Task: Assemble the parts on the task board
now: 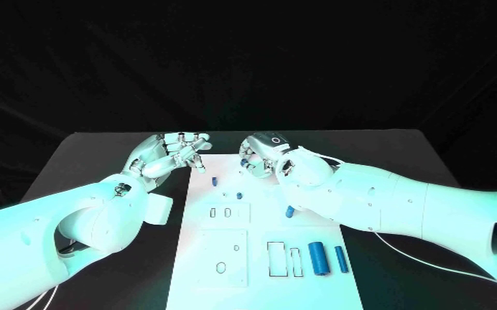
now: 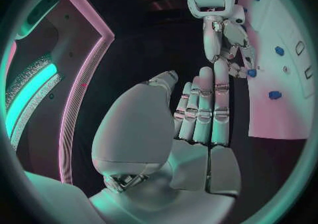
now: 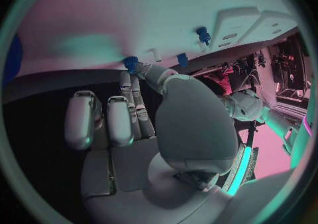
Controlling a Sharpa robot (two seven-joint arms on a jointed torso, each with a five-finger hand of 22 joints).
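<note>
The white task board [image 1: 264, 227] lies in the middle of the black table. My right hand [image 1: 271, 161] hovers over the board's far end and pinches a small blue part [image 3: 130, 63] between thumb and fingertip, low against the board [image 3: 132, 11]. The left wrist view shows the same hand [image 2: 225, 38] with the blue part [image 2: 252, 72] at its fingertips. My left hand [image 1: 171, 153] is at the board's far left corner; its fingers [image 2: 202, 112] are straight, side by side, and hold nothing. Two small blue pegs [image 1: 215, 180] [image 1: 239, 196] stand near the far end.
Another blue peg [image 1: 290, 212] leans at mid-board. A thick blue cylinder [image 1: 317, 257] and a slimmer one [image 1: 342, 259] lie at the near right, beside rectangular slots [image 1: 278, 258]. A plate with an oval hole [image 1: 220, 267] sits at the near left.
</note>
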